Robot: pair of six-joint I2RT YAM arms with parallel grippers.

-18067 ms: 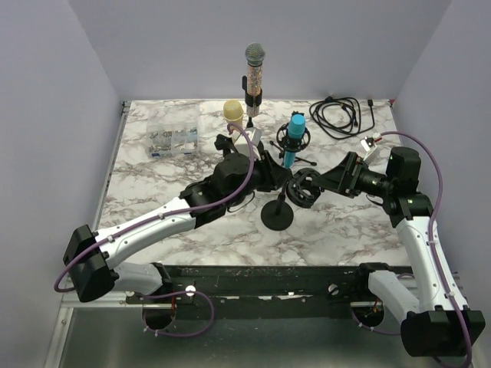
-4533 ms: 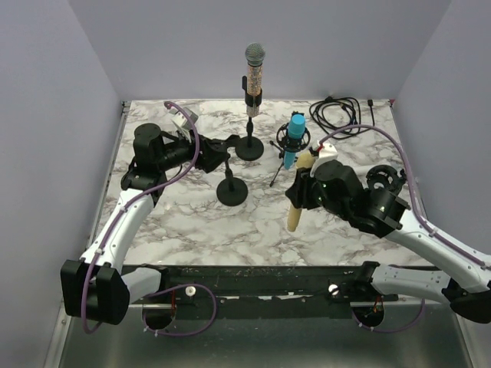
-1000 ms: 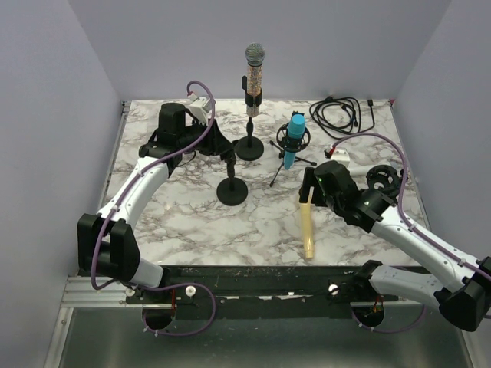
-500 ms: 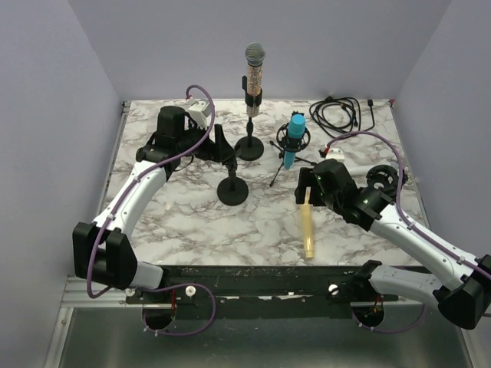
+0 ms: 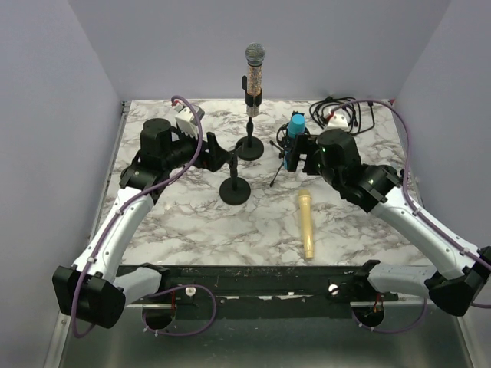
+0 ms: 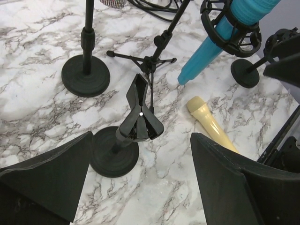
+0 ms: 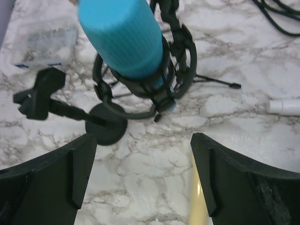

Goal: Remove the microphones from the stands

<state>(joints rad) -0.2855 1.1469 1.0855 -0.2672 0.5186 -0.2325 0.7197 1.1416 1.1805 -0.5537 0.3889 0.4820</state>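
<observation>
- Yellow microphone (image 5: 307, 224) is lying flat on the marble table (image 5: 169, 222), apart from the empty stand (image 5: 234, 186).
- Left gripper (image 6: 140, 138) is hovering spread above the stand's clip.
- Right gripper (image 7: 143, 136) is hanging spread, facing the blue microphone (image 7: 124, 40).

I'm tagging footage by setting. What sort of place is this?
Probably a robotics lab test booth: a marble-patterned table boxed in by plain lavender walls, left arm and right arm bolted at its near edge, a blue microphone among the props.
</observation>
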